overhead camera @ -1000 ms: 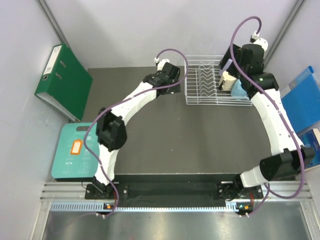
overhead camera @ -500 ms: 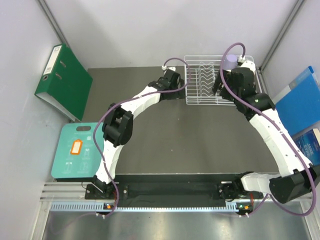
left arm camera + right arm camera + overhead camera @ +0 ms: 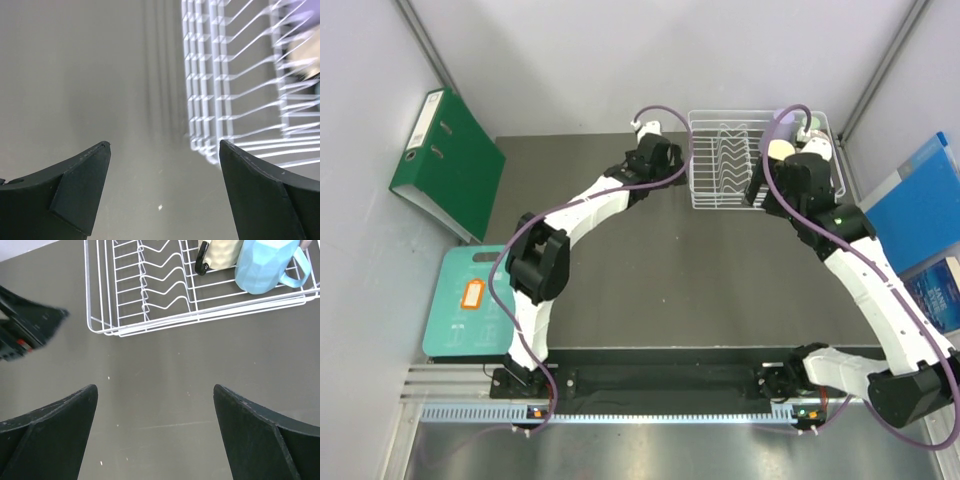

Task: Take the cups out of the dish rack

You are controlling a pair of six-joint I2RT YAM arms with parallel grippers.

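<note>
Left gripper [image 3: 165, 145] and right gripper [image 3: 155, 387] both gape, empty, by the rack [image 3: 100, 325].

We see the left gripper low over the table [image 3: 75, 75], jaws well apart, just off the rack's left side. Our right gripper hangs above the table in front of the rack, jaws equally wide, nothing between them. Inside the rack, at its right end past the prongs [image 3: 160, 280], a blue cup [image 3: 262, 265] with a handle sits just beside a cream cup [image 3: 220, 252]. From the top view we also make out a lavender cup [image 3: 783, 116] at the rack's far side, partly hidden by the right arm [image 3: 850, 250].
</note>
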